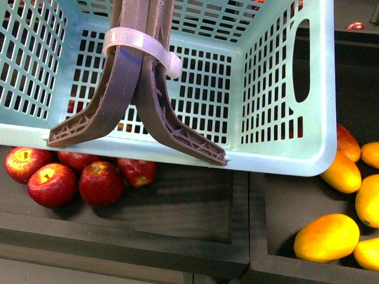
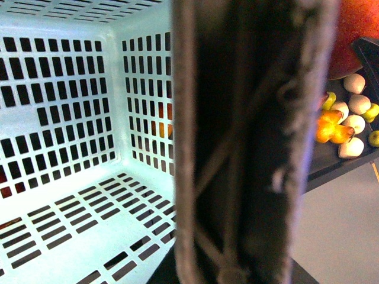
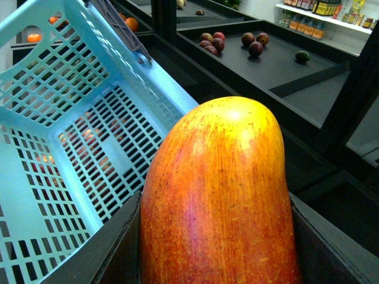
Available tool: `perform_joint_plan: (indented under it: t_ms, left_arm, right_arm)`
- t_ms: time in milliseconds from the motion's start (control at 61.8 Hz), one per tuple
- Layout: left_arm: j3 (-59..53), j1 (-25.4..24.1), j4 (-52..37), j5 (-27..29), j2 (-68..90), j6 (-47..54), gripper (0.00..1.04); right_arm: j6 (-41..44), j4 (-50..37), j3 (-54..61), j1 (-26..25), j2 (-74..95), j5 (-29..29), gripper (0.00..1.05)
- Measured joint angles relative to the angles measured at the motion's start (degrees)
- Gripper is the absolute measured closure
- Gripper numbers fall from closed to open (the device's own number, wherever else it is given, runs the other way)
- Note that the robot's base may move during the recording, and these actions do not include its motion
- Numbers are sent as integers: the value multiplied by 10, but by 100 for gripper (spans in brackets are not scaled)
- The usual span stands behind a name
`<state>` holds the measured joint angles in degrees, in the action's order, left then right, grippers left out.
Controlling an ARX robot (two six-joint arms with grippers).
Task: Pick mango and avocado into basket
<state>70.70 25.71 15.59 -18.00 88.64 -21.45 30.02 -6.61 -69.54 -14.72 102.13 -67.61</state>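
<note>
**A:** Right wrist view first: what is seen nearest?

**B:** The mango (image 3: 219,195) fills the foreground, red-orange with a yellow crown. It is pinched by the right gripper (image 3: 219,266), whose dark jaws are pressed against its two flanks.

**A:** Is it inside the basket?

**B:** It is not. The basket (image 3: 53,94) is seen just beside it, mouth open, and its floor is shown bare in the left wrist view. The carry is judged to be the step in hand.

**A:** How should the release be done?

**B:** The fruit should be brought fully past the near rim. It should be kept off the brown handles (image 1: 118,83), which are bound by a white tie (image 1: 139,44) and rise over the opening. It should be lowered close to the floor before the jaws are parted, since a smooth, heavy fruit may be bruised or sent rolling if let go from high up.

**A:** And the left gripper?

**B:** It is only partly seen. Its camera is blocked by a handle, so its state cannot be told.

**A:** The avocado?

**B:** Farther off, on a dark shelf (image 3: 266,68), a small dark green fruit lies alone, apart from a cluster of dark red fruits (image 3: 213,42). It is taken to be the avocado (image 3: 302,56).
</note>
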Motion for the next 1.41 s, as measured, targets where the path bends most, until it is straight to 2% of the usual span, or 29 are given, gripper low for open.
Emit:
perform_joint_plan:
  t_ms: [550, 906, 1165, 1408]
  left_arm:
    - [0, 0, 0, 0, 0, 0, 99]
    - [0, 0, 0, 0, 0, 0, 99]
    - [0, 0, 0, 0, 0, 0, 99]
    - [0, 0, 0, 0, 0, 0, 99]
  right_arm:
    - [-9, -2, 104, 85, -106, -15, 44]
    - [61, 56, 155, 121, -132, -7, 44]
    - [71, 23, 180, 167, -128, 33, 44]
    - [24, -52, 176, 199, -86, 92, 44]
